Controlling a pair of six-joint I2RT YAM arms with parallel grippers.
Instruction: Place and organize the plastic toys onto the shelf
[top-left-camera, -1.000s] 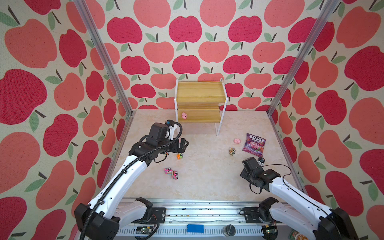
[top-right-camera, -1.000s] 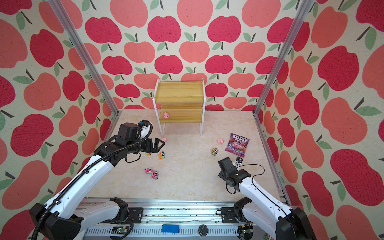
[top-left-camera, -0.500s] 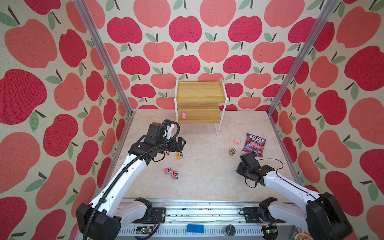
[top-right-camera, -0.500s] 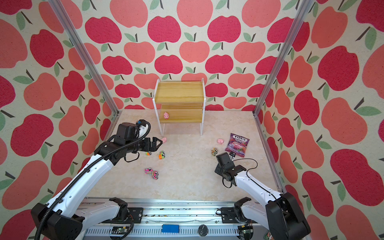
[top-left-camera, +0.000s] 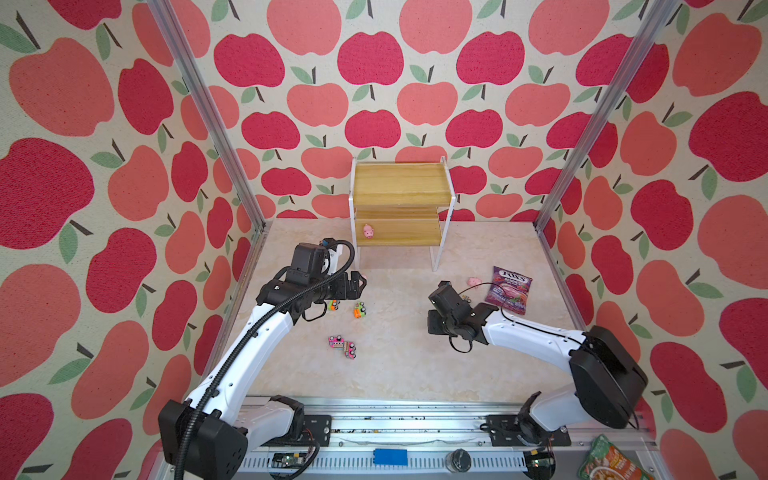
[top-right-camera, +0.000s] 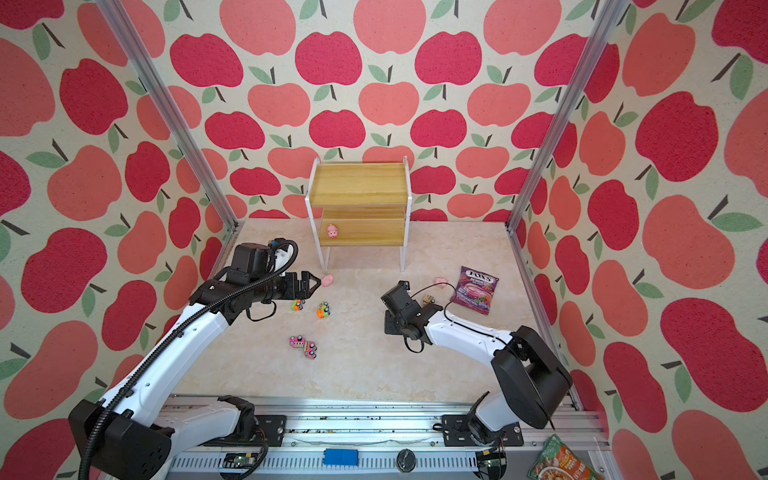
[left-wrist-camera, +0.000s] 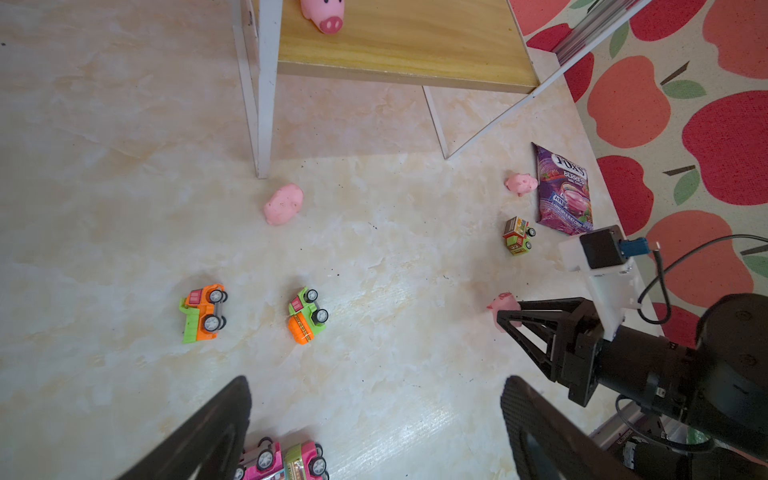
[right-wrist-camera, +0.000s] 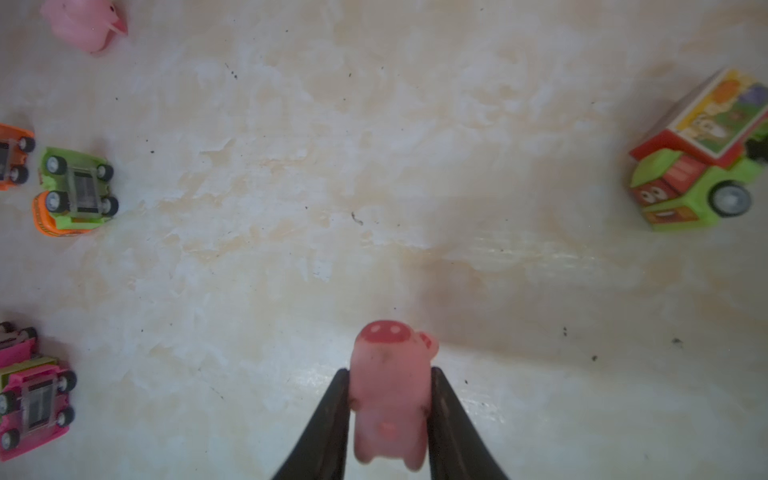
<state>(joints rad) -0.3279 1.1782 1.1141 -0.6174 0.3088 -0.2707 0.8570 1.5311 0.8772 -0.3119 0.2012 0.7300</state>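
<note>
My right gripper (right-wrist-camera: 390, 399) is shut on a pink pig (right-wrist-camera: 388, 374), snout forward, just above the floor; in the left wrist view the pig (left-wrist-camera: 503, 302) sticks out past the fingertips. My left gripper (left-wrist-camera: 374, 428) hangs open and empty above two pink trucks (top-left-camera: 344, 347). Its tips (top-right-camera: 313, 284) are high above the floor, short of a second pig (top-right-camera: 327, 281) lying by the shelf's front leg. A third pig (top-left-camera: 368, 231) stands on the lower board of the shelf (top-left-camera: 399, 187). Two orange-green trucks (top-left-camera: 333, 306) (top-left-camera: 360, 310) sit in front of the left gripper. A brown-green truck (left-wrist-camera: 517, 235) stands near another pig (top-left-camera: 474, 282).
A purple candy bag (top-left-camera: 509, 289) lies at the right by the wall, beside the far pig. The shelf's white legs (left-wrist-camera: 262, 124) stand at the back centre. Apple-patterned walls close in the left, back and right; a metal rail (top-left-camera: 374, 419) runs along the front.
My right arm has swung left and away from the front rail, and its jaws have closed on the pink pig. The left arm has barely shifted and stays open.
</note>
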